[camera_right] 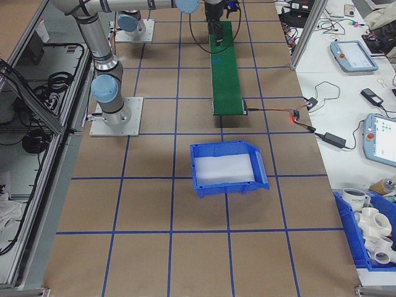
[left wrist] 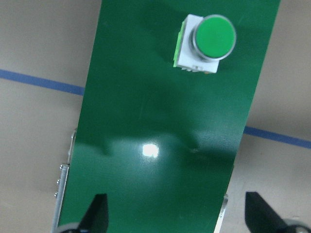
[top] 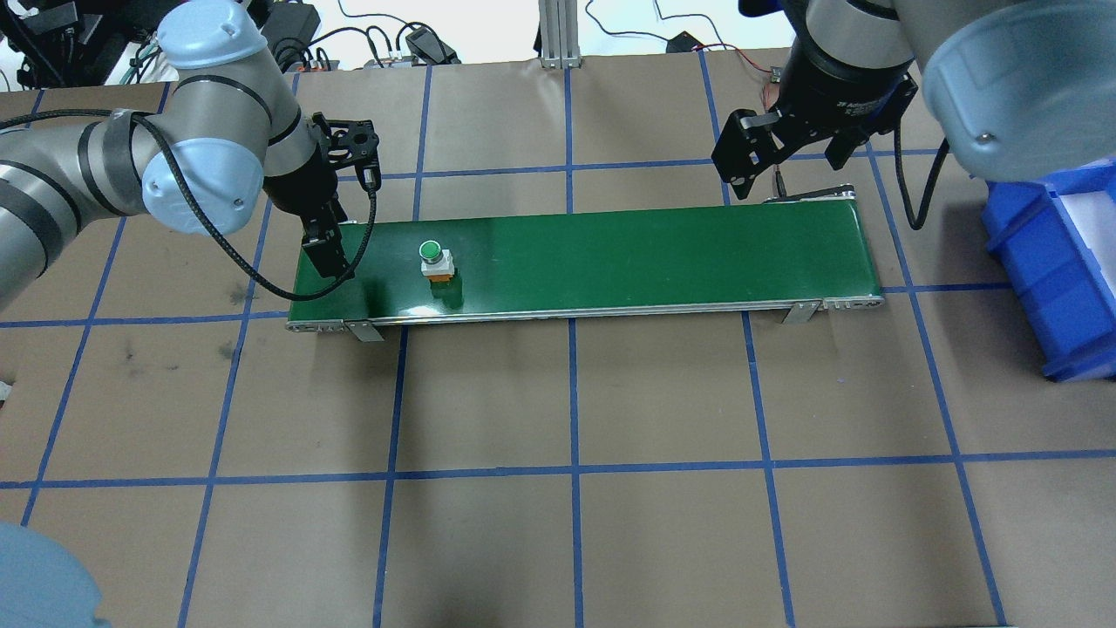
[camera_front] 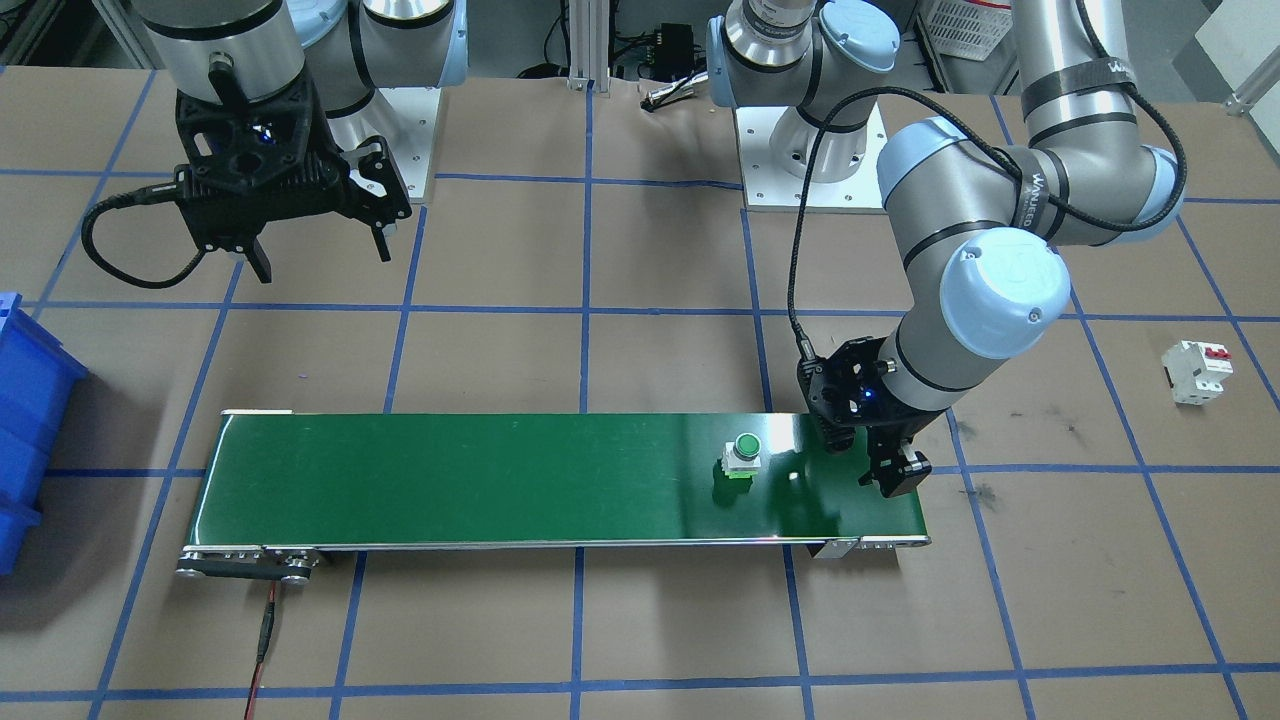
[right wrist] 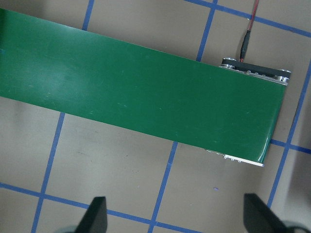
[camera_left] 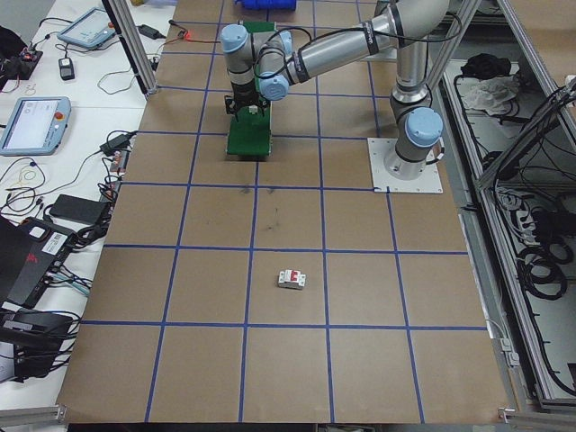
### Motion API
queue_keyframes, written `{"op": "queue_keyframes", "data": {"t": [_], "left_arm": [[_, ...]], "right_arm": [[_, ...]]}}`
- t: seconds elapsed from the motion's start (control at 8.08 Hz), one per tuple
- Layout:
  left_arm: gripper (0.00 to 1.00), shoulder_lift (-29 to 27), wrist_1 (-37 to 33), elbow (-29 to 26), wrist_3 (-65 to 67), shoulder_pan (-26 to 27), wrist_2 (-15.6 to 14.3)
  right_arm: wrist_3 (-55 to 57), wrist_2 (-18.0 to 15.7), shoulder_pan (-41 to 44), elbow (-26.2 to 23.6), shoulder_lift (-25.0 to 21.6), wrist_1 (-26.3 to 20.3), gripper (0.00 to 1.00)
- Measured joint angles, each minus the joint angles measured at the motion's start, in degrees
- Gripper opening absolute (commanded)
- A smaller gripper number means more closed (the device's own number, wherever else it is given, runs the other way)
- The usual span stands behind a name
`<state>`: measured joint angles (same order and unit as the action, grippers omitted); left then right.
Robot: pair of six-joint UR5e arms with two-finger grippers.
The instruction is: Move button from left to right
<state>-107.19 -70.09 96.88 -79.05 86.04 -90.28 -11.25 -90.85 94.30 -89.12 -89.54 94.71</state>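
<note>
i'm seeing the left arm (top: 131,166) bending at its elbow and reaching down over the left end of the green conveyor belt (top: 628,257), its wrist pointing at the belt surface. the left gripper (camera_front: 885,470) is hanging just above that end of the belt with its fingers spread wide, holding nothing; in its wrist view both fingertips (left wrist: 97,211) are showing apart at the bottom corners. the right arm (top: 976,70) is standing raised beyond the belt's right end, and the right gripper (top: 754,161) is hovering above the belt's far edge there, also wide and empty.

the belt is lying long, flat and glossy, with metal rollers at its ends. a blue plastic bin (top: 1059,270) is sitting just past the belt's right end.

the button (top: 434,260) is standing upright on the belt near its left end, just beside the left gripper and apart from it. it's showing a round, smooth green cap ringed in metal on a white squarish body.
</note>
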Motion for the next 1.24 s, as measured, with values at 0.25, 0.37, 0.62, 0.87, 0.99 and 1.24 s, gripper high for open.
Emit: {"op": "queue_keyframes", "data": {"t": [0.25, 0.37, 0.62, 0.87, 0.99, 1.24], "left_arm": [[1.0, 0.5, -2.4, -0.1, 12.3, -0.2, 0.6], [1.0, 0.8, -4.2, -0.2, 18.7, -0.4, 1.0], [1.0, 1.6, -6.4, -0.4, 30.0, -0.6, 1.5], [1.0, 3.0, -6.8, -0.8, 45.3, -0.6, 1.9], [1.0, 3.3, -6.8, -1.6, 53.8, -0.7, 1.9], [1.0, 3.5, -6.9, -3.9, 66.5, -0.6, 1.5]], "right_arm": [[0.1, 0.0, -0.4, -0.1, 1.6, 2.6, 1.0], [0.2, 0.1, -0.5, -0.1, 2.8, 3.3, 1.0], [0.1, 0.9, -0.6, -0.5, 6.0, 4.7, 1.0], [0.1, 4.8, -0.6, -0.9, 9.2, 7.3, 1.0], [0.2, 6.2, -0.6, -1.7, 10.5, 8.8, 1.0], [0.2, 9.8, -0.6, -4.1, 12.5, 13.0, 1.0]]}}
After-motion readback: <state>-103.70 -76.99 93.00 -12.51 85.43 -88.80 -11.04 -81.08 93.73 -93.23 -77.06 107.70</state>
